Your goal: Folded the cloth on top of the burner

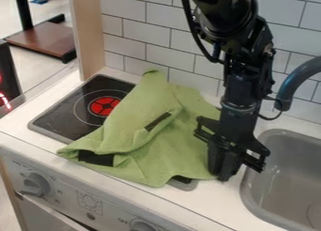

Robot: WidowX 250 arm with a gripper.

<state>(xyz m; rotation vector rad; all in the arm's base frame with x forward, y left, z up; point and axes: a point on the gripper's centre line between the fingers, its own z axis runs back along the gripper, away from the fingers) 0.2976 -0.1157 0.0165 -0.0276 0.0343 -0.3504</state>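
Observation:
The black gripper (224, 169) hangs low at the right edge of the green cloth (169, 143), over the strip of counter beside the sink. Whether it touches or holds the cloth I cannot tell. Rumpled and partly folded over itself, the cloth covers the right part of the black stove top (69, 115). Dark patches show between its folds and near its front left corner. The burner's red centre (105, 106) is uncovered on the left, while the cloth's far end lies close to the tiled wall.
A grey sink (251, 190) is set into the white counter (213, 204) at the right, with a dark curved faucet (298, 82) above it. White tiles (182, 63) line the back. Knobs (36, 184) sit on the front panel below the stove top.

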